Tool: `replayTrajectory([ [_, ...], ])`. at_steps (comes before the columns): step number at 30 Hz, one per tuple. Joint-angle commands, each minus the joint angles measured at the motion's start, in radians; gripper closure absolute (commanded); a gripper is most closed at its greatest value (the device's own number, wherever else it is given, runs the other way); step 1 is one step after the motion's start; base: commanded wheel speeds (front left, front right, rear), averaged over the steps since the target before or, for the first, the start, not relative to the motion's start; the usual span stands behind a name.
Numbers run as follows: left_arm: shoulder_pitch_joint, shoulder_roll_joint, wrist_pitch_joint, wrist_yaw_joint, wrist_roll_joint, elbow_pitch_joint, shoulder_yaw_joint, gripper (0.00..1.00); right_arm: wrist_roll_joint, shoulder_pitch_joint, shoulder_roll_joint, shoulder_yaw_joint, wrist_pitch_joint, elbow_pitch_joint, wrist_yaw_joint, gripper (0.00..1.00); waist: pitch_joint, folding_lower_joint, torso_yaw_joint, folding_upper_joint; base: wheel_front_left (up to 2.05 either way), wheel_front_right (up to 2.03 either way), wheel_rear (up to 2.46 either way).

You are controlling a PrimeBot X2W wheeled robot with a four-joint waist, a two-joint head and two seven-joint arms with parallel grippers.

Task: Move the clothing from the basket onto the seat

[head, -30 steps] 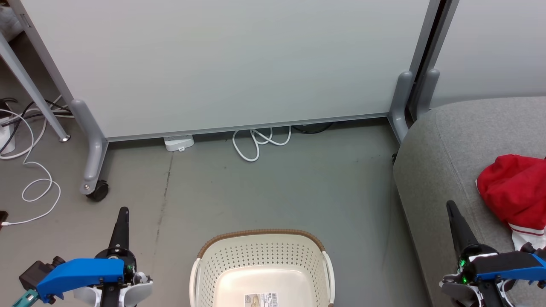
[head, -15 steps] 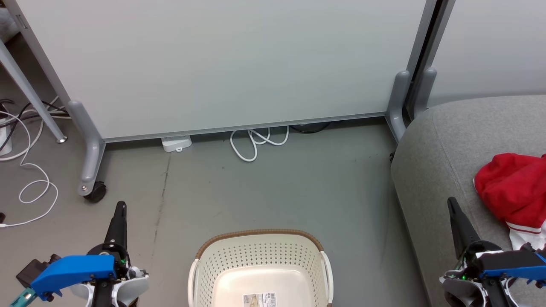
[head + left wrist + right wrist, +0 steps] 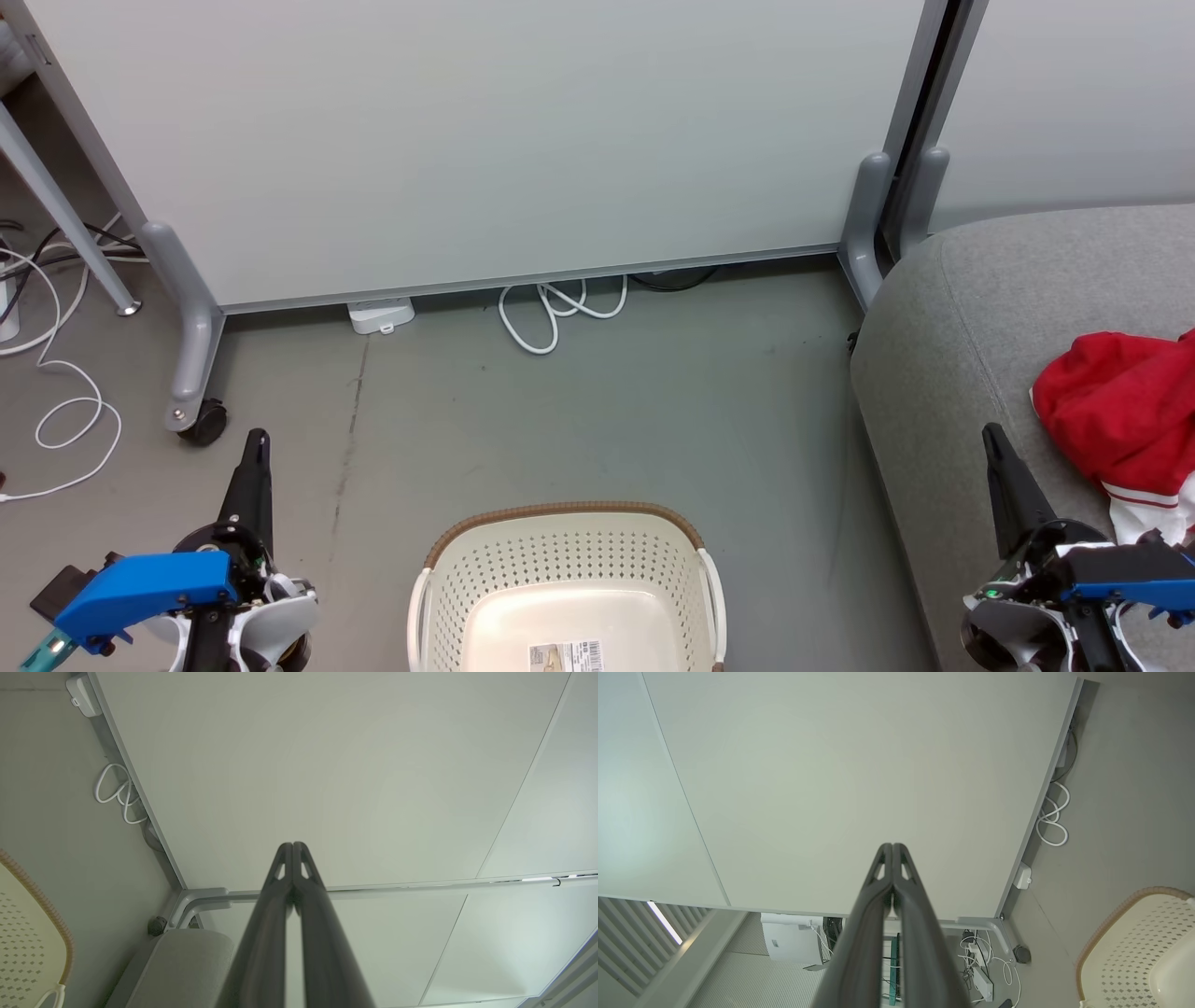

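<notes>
Firstly, head view: the clothing (image 3: pixel 1111 411) lies bunched on the seat (image 3: pixel 943 373), just right of the right fingers (image 3: pixel 1008 495), pressed together and empty; the left fingers (image 3: pixel 252 481), also pressed together, stand well apart, beyond the basket (image 3: pixel 560 511), whose visible floor holds no garment; left wrist view: fingers closed, pointing at the partition (image 3: pixel 327 765); right wrist view: likewise; the right arm is judged nearer.

Red clothing (image 3: pixel 1116 411) crumpled on grey seat (image 3: pixel 943 355), cream basket (image 3: pixel 569 551) empty
</notes>
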State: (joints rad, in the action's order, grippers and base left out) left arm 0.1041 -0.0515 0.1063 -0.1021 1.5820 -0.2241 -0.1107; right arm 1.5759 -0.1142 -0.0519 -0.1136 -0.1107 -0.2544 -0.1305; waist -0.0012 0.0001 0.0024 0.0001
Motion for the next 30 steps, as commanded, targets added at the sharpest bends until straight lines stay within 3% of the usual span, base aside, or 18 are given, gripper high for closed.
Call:
replayTrajectory([
  [1, 0.011, 0.002, 0.007, 0.002, 0.018, 0.008, -0.005, 1.00, 0.021, -0.012, 0.003, -0.004, -0.003, -0.001, 0.000, 1.00, 0.000, -0.0001, -0.001, -0.0001, 0.00, 0.00, 0.00],
  [30, 0.012, 0.002, 0.012, 0.002, 0.031, 0.010, -0.009, 1.00, 0.036, -0.014, 0.003, -0.004, -0.007, -0.002, 0.000, 1.00, 0.000, -0.0001, -0.003, -0.0001, 0.00, 0.00, 0.00],
])
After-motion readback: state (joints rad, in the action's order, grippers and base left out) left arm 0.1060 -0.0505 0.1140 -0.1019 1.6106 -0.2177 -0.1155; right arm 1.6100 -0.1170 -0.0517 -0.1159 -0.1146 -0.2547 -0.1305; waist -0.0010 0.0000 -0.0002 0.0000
